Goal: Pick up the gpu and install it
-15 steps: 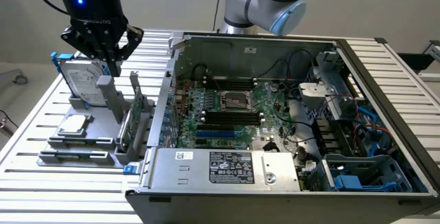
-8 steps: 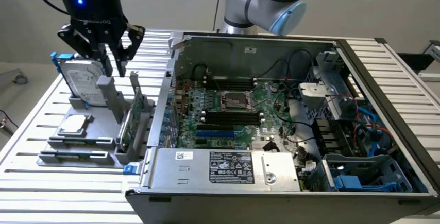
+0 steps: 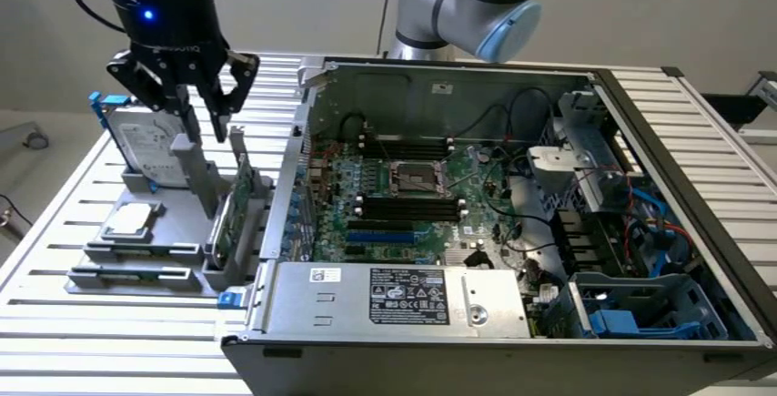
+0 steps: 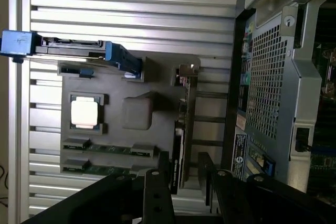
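The open computer case [image 3: 438,77] on the tabletop [image 3: 73,332] seems to have no card installed yet. The gpu [image 3: 239,209] stands on edge in the grey holder [image 3: 170,232] beside the case, not lifted. The gripper [image 3: 203,127] hangs just above it, fingers apart.

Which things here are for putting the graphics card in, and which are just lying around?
For the job: graphics card, open computer.
Just lying around: hard drive, processor chip, memory sticks.

"Robotiq" lettering, upside down, on gripper [image 3: 203,132] body; power-supply label [image 3: 409,295] print too small to read.
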`<state>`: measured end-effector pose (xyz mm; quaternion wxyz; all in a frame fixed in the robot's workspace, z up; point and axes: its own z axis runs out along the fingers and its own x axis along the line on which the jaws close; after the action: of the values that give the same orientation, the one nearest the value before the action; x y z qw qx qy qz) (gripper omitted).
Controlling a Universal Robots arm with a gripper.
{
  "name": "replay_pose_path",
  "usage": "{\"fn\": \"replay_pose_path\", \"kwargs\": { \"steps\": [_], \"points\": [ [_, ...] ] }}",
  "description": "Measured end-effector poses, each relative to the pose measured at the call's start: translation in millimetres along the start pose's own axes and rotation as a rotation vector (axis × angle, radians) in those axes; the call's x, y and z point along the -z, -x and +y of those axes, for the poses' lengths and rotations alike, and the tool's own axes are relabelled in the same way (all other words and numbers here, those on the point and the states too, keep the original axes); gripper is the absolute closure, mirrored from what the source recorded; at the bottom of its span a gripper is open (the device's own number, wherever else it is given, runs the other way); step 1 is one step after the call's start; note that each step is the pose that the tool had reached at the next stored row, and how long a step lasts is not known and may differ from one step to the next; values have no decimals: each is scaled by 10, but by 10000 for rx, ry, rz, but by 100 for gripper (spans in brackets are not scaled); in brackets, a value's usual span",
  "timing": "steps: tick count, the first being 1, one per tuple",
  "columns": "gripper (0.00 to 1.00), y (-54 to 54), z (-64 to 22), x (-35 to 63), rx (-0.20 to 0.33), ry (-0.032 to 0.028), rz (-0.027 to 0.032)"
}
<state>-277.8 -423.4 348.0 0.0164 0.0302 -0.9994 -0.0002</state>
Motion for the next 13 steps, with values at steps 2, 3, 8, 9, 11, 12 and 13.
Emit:
{"fn": "replay_pose_path", "kwargs": {
  "steps": [2,3,8,9,11,12,13],
  "points": [
    [64,7,7,-37,0,1,-1],
    [64,9,9,-55,0,0,0],
    [64,15,24,-145,0,0,0],
    [64,15,28,-164,-1,0,0],
    [64,17,38,-199,0,0,0],
    [64,18,42,-218,-1,1,-1],
    [64,19,47,-235,-2,1,-1]
  ]
}}
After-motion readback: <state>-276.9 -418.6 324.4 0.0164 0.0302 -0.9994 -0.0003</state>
